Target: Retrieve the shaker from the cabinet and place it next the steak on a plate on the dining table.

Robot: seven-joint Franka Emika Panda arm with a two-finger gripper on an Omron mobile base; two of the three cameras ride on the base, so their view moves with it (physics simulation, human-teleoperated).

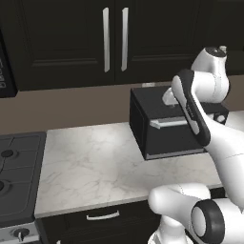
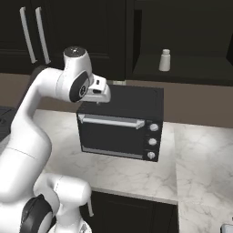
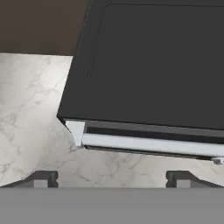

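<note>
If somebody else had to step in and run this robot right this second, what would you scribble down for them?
Gripper: open, empty, hanging above the black toaster oven on the marble counter.
Shaker: standing upright on the shelf of the open cabinet, up and to the right of the oven. Not yet touched.
Done: cabinet door is open.
Left: reach up to the shaker, grasp it, carry it to the dining table and set it beside the steak on the plate.
</note>
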